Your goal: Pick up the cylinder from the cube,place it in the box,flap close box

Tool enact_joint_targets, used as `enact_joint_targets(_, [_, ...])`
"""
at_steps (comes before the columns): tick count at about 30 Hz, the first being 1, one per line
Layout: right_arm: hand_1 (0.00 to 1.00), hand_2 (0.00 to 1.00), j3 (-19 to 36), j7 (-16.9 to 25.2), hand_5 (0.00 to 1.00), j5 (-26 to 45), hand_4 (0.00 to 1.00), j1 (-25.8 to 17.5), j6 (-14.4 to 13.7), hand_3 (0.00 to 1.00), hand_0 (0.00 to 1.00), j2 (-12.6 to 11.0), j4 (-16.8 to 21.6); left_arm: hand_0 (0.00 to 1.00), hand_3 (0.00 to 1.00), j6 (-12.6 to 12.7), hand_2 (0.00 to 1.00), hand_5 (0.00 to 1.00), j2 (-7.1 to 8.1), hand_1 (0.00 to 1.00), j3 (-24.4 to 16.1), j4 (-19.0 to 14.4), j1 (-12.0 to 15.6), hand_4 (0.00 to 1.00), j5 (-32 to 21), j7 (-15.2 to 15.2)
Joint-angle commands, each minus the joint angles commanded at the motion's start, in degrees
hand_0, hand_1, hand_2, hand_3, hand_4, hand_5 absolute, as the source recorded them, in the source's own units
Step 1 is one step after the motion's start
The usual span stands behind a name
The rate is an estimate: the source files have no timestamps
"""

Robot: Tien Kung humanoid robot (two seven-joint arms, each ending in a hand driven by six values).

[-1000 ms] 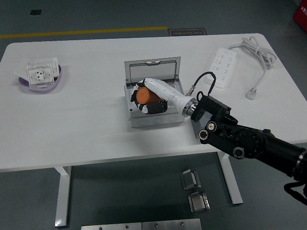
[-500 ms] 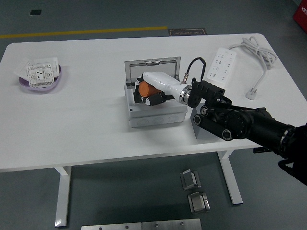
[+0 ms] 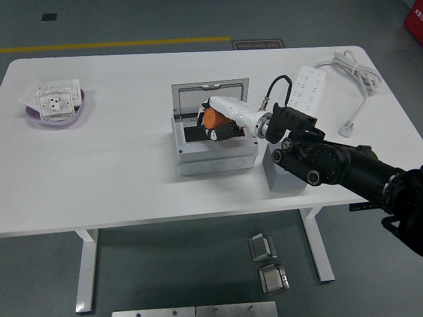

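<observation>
My right hand, white with black fingertips, is opening around the orange cylinder over the open grey box, toward its back right part. The box's lid stands upright at the far side. A grey cube sits on the table just right of the box, partly hidden under my black right forearm. My left arm does not show.
A purple dish carrying a white socket plate lies at the far left. At the far right rests a white power strip with its cable. The table's near edge runs below the box.
My right hand has come down and shifted toward the right and far side with the cylinder. The forearm has swung toward the far side, uncovering more of the cube.
</observation>
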Motion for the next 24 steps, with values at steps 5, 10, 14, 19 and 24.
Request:
enact_joint_targets(5, [0.505, 0.661, 1.0, -0.1, 0.156, -0.7, 0.593, 0.0, 1.1, 0.799, 0.332, 0.3, -0.5, 0.729, 0.681, 0.0, 0.655, 0.24, 0.01, 0.716, -0.5, -0.2, -0.2, 0.576, 0.6, 0.0])
enact_joint_targets(10, [0.651, 0.724, 1.7, 0.1, 0.242, -1.5, 0.742, 0.0, 1.7, 0.902, 0.587, 0.2, -0.8, 0.729, 0.678, 0.1, 0.651, 0.24, -0.09, 0.716, -0.8, -0.3, -0.3, 0.568, 1.3, -0.1])
enact_joint_targets(14, [0.688, 0.737, 1.9, 0.3, 0.272, -1.7, 0.798, 0.0, 1.9, 0.916, 0.707, 0.1, -0.9, 0.729, 0.675, 0.2, 0.651, 0.238, -0.16, 0.716, -0.7, -0.3, -0.5, 0.567, 1.3, -0.1])
enact_joint_targets(19, [0.688, 0.737, 2.0, 0.5, 0.272, -1.7, 0.798, -0.2, 1.9, 0.916, 0.707, -0.1, -0.7, 0.729, 0.675, 0.2, 0.651, 0.238, -0.25, 0.716, -0.6, -0.4, -0.7, 0.567, 1.2, -0.2])
enact_joint_targets(24, [0.689, 0.74, 3.9, -0.1, 0.286, -3.5, 0.814, -1.1, 2.4, 0.92, 0.715, -1.2, 1.4, 0.728, 0.673, 0.2, 0.642, 0.234, -0.5, 0.716, -0.3, -0.3, -0.5, 0.559, 1.0, -0.3])
